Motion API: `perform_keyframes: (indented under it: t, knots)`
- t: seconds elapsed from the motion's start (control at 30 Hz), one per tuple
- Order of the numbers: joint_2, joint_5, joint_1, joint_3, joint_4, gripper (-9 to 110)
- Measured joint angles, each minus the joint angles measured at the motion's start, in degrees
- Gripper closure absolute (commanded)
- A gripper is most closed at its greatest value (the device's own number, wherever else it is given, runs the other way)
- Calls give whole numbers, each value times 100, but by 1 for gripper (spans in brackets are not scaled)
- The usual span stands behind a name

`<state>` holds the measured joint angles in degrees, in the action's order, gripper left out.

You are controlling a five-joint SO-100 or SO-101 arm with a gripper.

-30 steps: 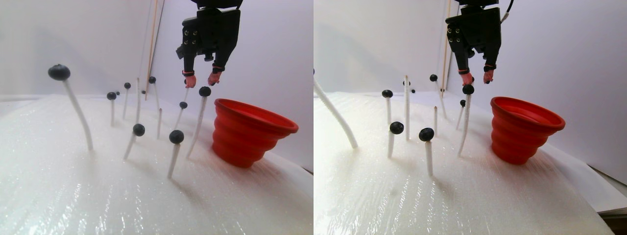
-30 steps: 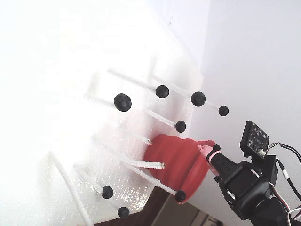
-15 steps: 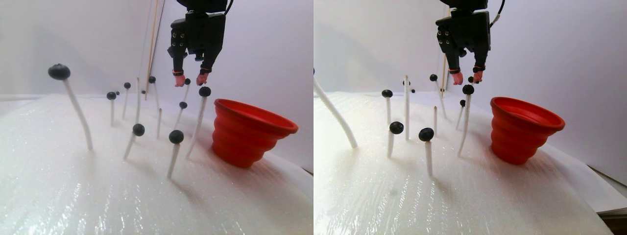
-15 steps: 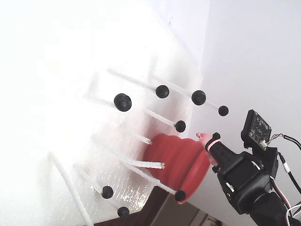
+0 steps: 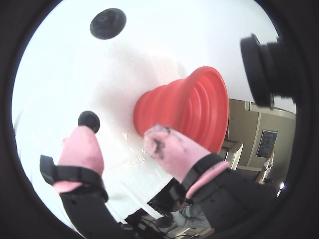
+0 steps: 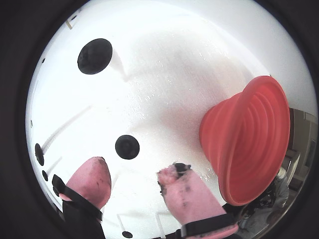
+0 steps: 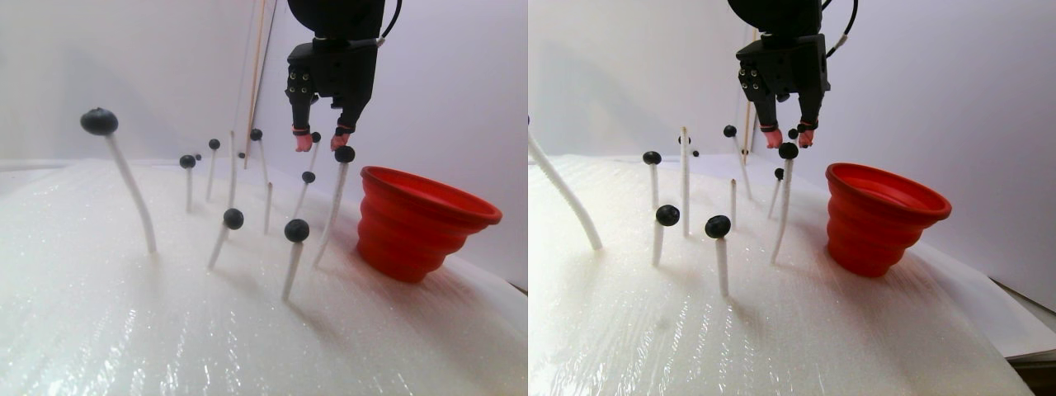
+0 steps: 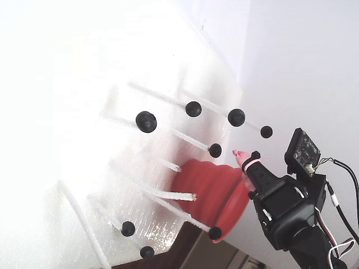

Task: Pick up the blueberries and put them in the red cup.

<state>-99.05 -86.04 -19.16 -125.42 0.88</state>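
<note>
Several blueberries sit on the tips of thin white rods stuck in the white foam. My gripper hangs open over the back rods, left of the red cup, with nothing between its pink fingertips. One blueberry lies just ahead of the gap between the fingers, and in a wrist view it shows as the blueberry at the left fingertip. A larger blueberry stands farther off. The tall-rod blueberry is just right of and below the right fingertip. The red cup stands upright at the right of both wrist views.
The white foam sheet covers the table. Bare rods stand among the berry rods, and a bent one carries a big blueberry at the left. A wooden stick leans on the back wall. The table edge is to the right of the cup.
The gripper has moved left, away from above the cup's rim, and come down among the back rods. It stays open and empty. Berries and cup have not moved.
</note>
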Motion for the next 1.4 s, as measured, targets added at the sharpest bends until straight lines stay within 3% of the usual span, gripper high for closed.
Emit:
perform_keyframes:
  t: [0.7, 1.4]
  knots:
    - [598, 738, 334, 158, -483, 82]
    - [976, 686, 334, 369, -606, 83]
